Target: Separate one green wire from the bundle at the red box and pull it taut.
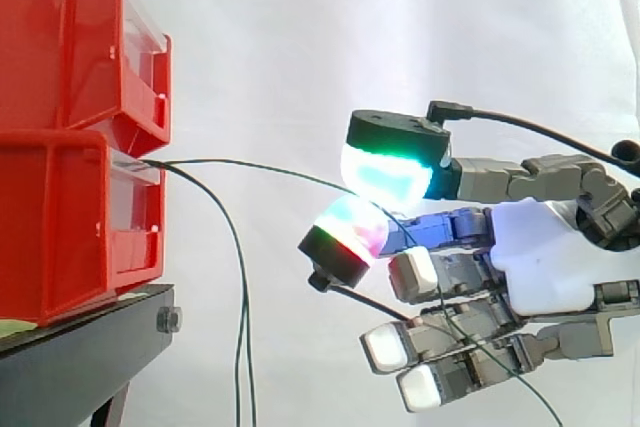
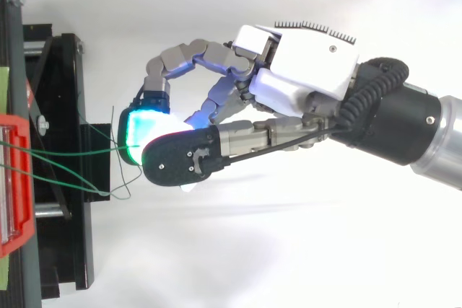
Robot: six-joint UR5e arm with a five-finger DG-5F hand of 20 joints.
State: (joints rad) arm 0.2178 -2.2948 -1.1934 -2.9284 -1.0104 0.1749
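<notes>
One green wire [image 2: 72, 152] from red box [image 2: 22, 239] to hand [image 2: 307, 55]

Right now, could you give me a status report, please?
Hand shut on one green wire. Wire runs nearly straight to red box. Other wires hang loose.

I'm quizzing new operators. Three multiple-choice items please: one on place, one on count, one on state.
1. In the side view the hand is: A) right of the red bins B) above them C) inside one.
2. Red bins stacked: A) one B) two C) four.
3. The hand: A) lies open B) pinches a green wire C) is curled on nothing.
1A: it is at the right, the bins at the left. 2B: one sits on another. 3B: the wire passes between two glowing pads.
</notes>
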